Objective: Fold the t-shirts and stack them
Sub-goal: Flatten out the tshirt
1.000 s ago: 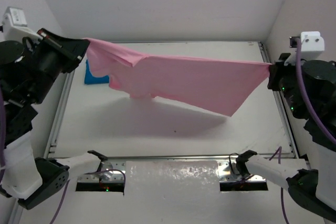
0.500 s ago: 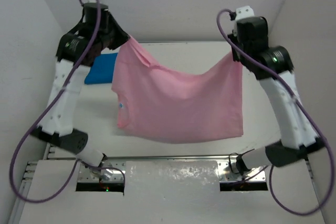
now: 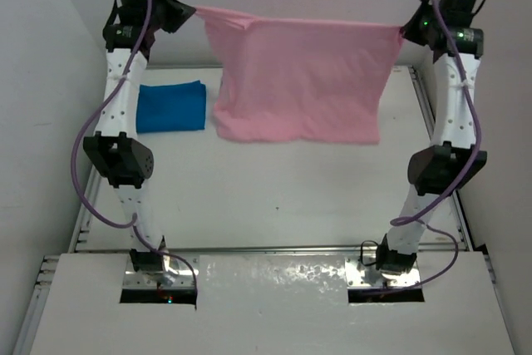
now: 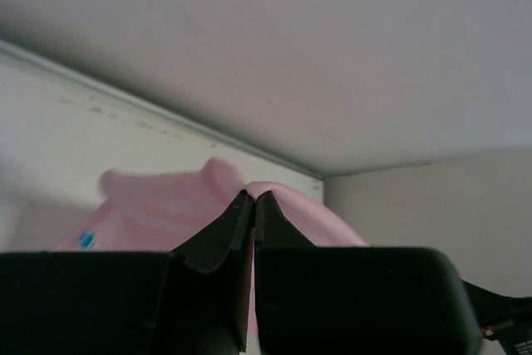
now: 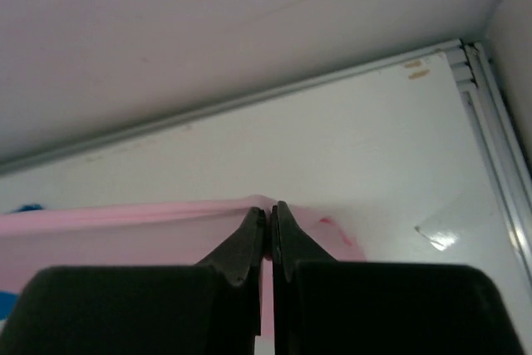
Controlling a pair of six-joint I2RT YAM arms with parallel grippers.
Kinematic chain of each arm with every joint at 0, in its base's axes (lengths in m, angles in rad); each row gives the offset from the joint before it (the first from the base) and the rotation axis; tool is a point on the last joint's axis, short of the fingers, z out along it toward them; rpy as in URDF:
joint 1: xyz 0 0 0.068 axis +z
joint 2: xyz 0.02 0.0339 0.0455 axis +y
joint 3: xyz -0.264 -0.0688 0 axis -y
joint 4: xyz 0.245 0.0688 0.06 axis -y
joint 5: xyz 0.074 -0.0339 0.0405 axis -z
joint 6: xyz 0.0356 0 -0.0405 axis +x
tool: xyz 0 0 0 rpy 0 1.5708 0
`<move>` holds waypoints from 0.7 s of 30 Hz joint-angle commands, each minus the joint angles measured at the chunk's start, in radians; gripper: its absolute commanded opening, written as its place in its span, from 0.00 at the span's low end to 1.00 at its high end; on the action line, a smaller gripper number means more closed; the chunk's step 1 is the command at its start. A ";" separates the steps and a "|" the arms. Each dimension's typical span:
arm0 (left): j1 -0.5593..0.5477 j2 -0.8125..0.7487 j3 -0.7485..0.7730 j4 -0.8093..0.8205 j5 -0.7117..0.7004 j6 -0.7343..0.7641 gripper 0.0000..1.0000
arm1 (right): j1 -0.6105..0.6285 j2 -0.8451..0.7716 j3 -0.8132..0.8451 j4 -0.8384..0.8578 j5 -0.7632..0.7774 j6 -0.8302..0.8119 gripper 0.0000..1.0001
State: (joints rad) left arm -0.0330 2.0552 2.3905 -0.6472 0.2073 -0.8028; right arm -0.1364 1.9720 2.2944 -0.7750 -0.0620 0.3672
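Note:
The light pink t-shirt [image 3: 299,81] hangs stretched flat between my two grippers, high above the far half of the table. My left gripper [image 3: 193,12] is shut on its upper left corner; the left wrist view shows pink cloth [image 4: 166,209] pinched between the closed fingers [image 4: 254,199]. My right gripper [image 3: 402,32] is shut on the upper right corner; pink cloth [image 5: 125,234] runs left from the closed jaws [image 5: 270,208]. The blue t-shirt [image 3: 171,106] lies as a folded rectangle on the table at the far left, beside the hanging shirt.
Both arms are raised and extended toward the back wall. The white table [image 3: 283,197] has metal rails along its left edge [image 3: 83,205] and right edge [image 3: 432,114]. The pink shirt's lower hem hangs near the table surface.
Both grippers came down and moved farther back and apart, pulling the pink shirt's top edge taut and straight. The shirt now hangs flatter and farther from the arm bases, uncovering the blue shirt.

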 commanded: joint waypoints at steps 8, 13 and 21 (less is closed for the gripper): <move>0.030 -0.322 -0.146 0.217 0.209 -0.012 0.00 | -0.095 -0.378 -0.388 0.413 -0.321 0.193 0.00; -0.031 -0.578 -0.584 0.087 -0.024 0.054 0.00 | -0.089 -0.616 -0.864 0.453 -0.328 0.168 0.00; -0.064 -0.953 -1.595 0.262 -0.034 -0.033 0.00 | -0.080 -0.922 -1.544 0.473 -0.187 0.142 0.00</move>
State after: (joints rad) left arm -0.0933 1.1690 1.0065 -0.4225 0.1909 -0.7967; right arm -0.2192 1.1618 0.9035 -0.3439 -0.3164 0.5045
